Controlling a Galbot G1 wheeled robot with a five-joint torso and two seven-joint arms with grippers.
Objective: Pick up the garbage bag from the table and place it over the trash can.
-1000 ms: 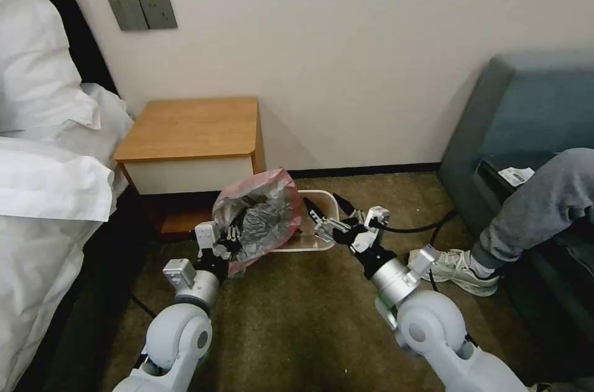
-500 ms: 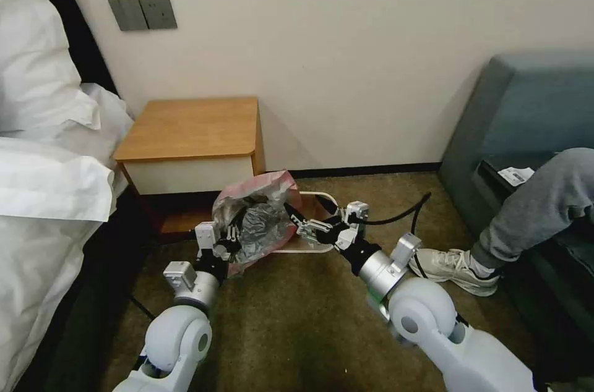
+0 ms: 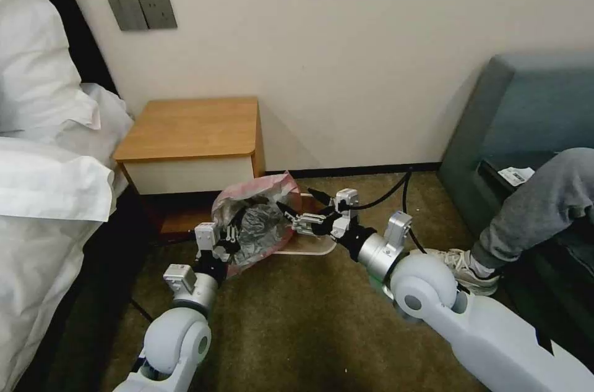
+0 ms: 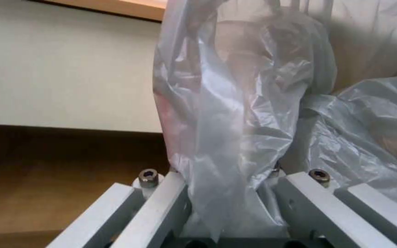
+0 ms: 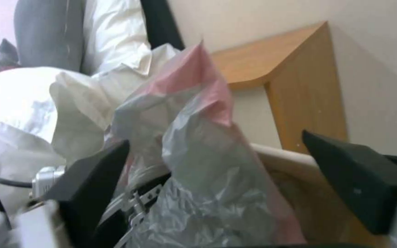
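holding one bag at one bin, two grippers on the job

one garbage bag (image 3: pixel 257 219), crinkled grey plastic with a pinkish-red band along its mouth, bunched up over the left part of the one trash can (image 3: pixel 309 247). bin sits on the brown carpet (image 3: pixel 297 330) just right of and in front of the one table (image 3: pixel 192 132). bag hides most of the bin, so only the pale rim on its right and near side is visible. cannot tell if the bag mouth is actually around the rim or just heaped on it.

left gripper (image 3: pixel 224 243) low at the bag's near left edge. fingers clamped on a fold of the plastic; in the left wrist view the film (image 4: pixel 235 137) runs straight down between the two metal fingers (image 4: pixel 171 203).

right gripper (image 3: pixel 291 214) reaches in from the right at the bag's right edge, above the bin opening. fingers spread apart; in the right wrist view two dark fingertips (image 5: pixel 355 172) stand wide with the bag (image 5: pixel 207 172) bulging up between them, not pinched. bin rim (image 5: pixel 281 156) curves just behind the bag there, table corner (image 5: pixel 299 79) further back.

tabletop bare wood. one bed with white bedding (image 3: pixel 43 163) to the left, one grey-blue sofa (image 3: pixel 526 120) to the right, a person's leg and one sneaker (image 3: pixel 470 268) by the sofa, touching nothing of the task.
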